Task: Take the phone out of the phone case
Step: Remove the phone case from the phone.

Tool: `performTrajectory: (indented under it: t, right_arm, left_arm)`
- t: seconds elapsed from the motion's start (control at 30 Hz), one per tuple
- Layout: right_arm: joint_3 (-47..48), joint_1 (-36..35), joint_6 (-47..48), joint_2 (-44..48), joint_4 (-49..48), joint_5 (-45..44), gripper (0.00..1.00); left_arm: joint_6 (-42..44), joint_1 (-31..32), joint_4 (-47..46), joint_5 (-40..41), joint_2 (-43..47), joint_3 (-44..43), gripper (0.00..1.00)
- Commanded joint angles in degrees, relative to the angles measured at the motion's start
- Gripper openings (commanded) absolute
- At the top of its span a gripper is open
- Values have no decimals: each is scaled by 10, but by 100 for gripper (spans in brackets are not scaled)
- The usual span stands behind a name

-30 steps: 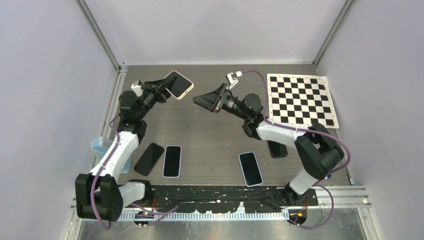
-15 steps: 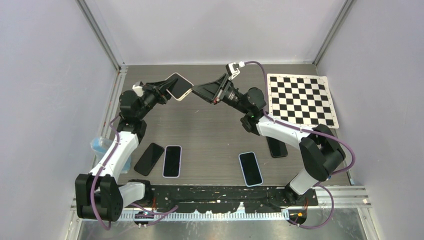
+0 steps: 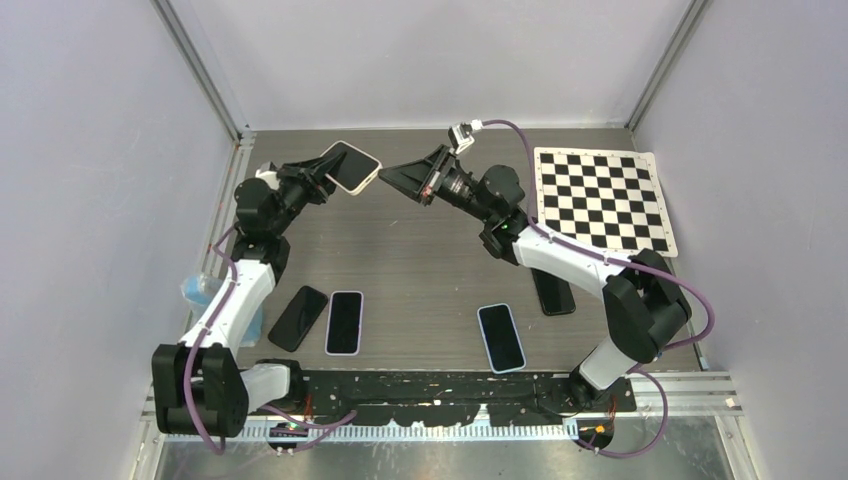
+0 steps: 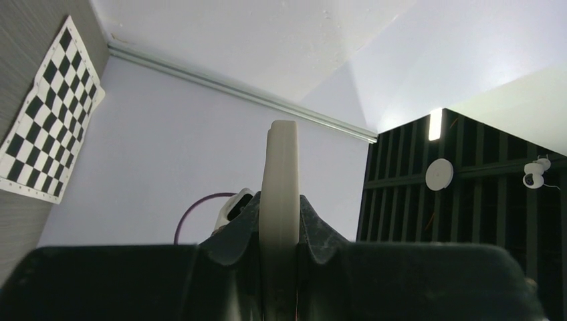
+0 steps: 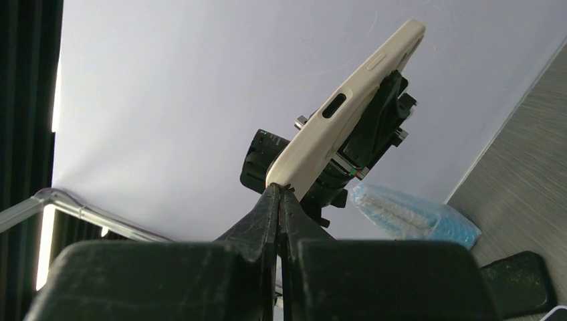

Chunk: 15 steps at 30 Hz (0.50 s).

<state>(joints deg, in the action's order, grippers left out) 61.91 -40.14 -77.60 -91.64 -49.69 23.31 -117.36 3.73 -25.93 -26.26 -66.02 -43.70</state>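
Note:
A phone with a dark screen sits in a cream phone case (image 3: pixel 352 168), held in the air over the back left of the table. My left gripper (image 3: pixel 322 175) is shut on one end of it. In the left wrist view the case's cream edge (image 4: pixel 279 174) stands upright between the fingers of the left gripper (image 4: pixel 279 214). My right gripper (image 3: pixel 385 172) is shut, its tips pressed against the free corner of the case (image 5: pixel 348 107). In the right wrist view the right gripper (image 5: pixel 279 190) shows no gap, and I cannot tell if a lip of the case is pinched.
On the table lie a black phone (image 3: pixel 298 317), a white-cased phone (image 3: pixel 344 322), another light-cased phone (image 3: pixel 501 337) and a dark phone (image 3: pixel 555 296) partly under the right arm. A checkerboard sheet (image 3: pixel 603 198) lies at the back right. A blue packet (image 3: pixel 198 290) sits at the left edge.
The right gripper has moved up to the case's corner and closed from partly open to shut. The left gripper has tilted the cased phone slightly and kept its grip.

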Motion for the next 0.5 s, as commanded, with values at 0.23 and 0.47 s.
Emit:
performTrajectory:
  t: [0.23, 0.47]
  right_arm:
    - [18, 5, 31, -23, 274, -88, 3]
    - [21, 5, 51, -24, 338, -111, 3]
  left_arm:
    - [1, 9, -168, -47, 7, -72, 0]
    - [15, 9, -203, -45, -5, -82, 0]
